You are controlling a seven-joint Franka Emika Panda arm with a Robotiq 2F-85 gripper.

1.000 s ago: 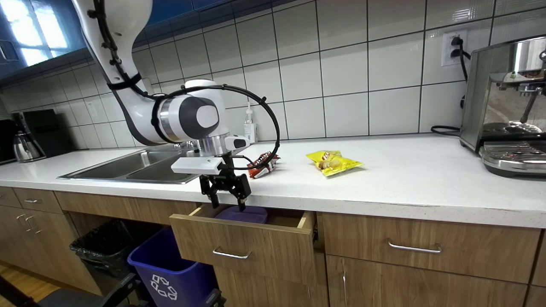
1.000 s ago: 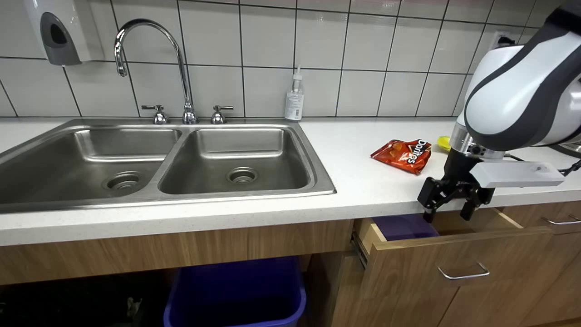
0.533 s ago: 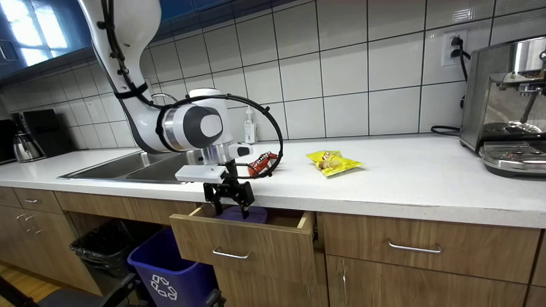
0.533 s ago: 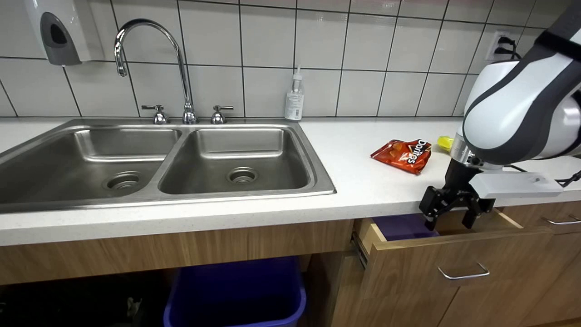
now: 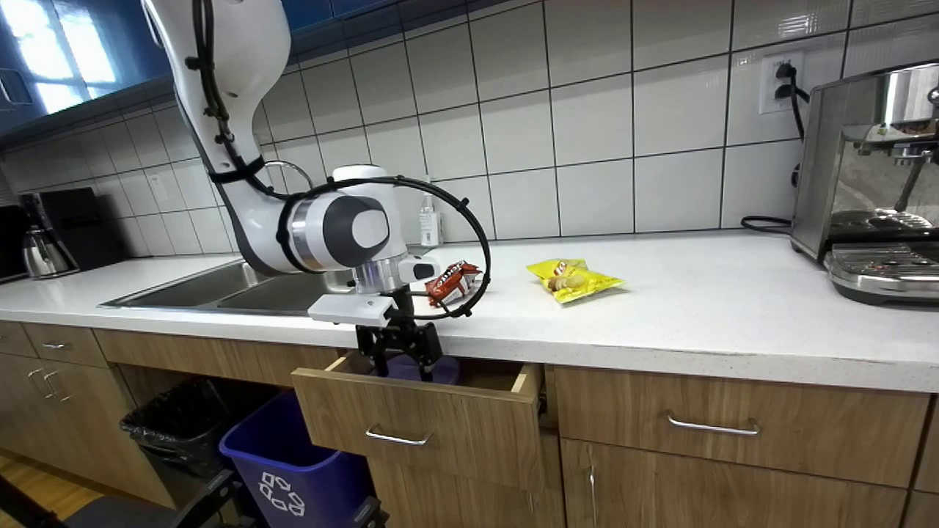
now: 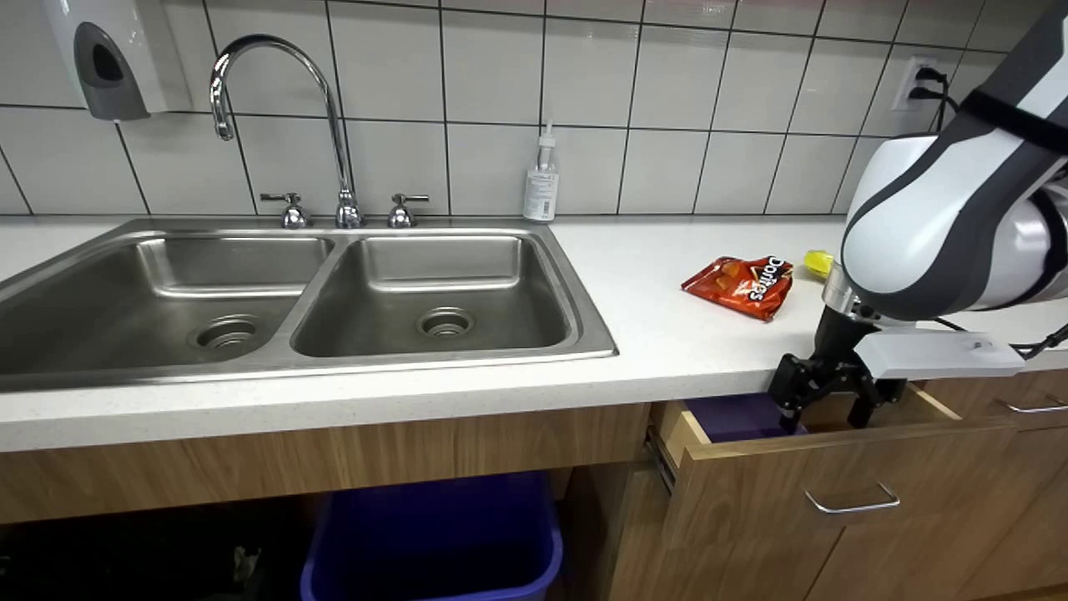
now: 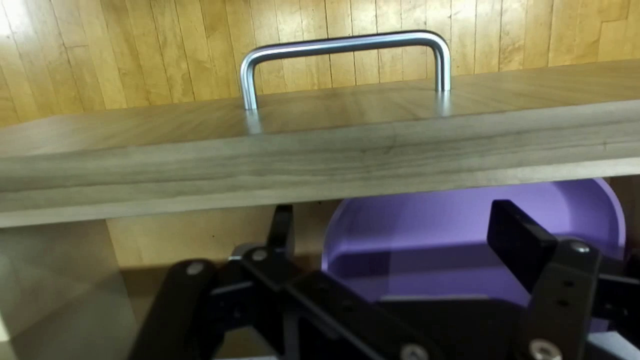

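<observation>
My gripper (image 5: 404, 372) hangs pointing down over the pulled-out wooden drawer (image 6: 851, 442), its fingertips at about the height of the drawer front. The black fingers stand wide apart with nothing between them. Inside the drawer lies a rounded purple container (image 7: 430, 225). In the wrist view the left finger (image 7: 281, 227) is beyond the container's rim, over the drawer floor, and the right finger (image 7: 517, 242) is over its inside. I cannot tell whether either touches it. Part of the container is hidden by the gripper and the drawer front.
On the white counter lie a red Doritos bag (image 6: 745, 286) and a yellow chip bag (image 5: 574, 280). The counter's front edge (image 5: 660, 364) runs close behind the gripper. A steel sink (image 6: 596, 330), a coffee machine (image 5: 843, 169) and a blue bin (image 5: 286, 469) stand around.
The arm has come down, and in an exterior view slightly rightward, bringing the fingers lower into the drawer opening. The fingers remain apart. Drawer, container and bags have not moved.
</observation>
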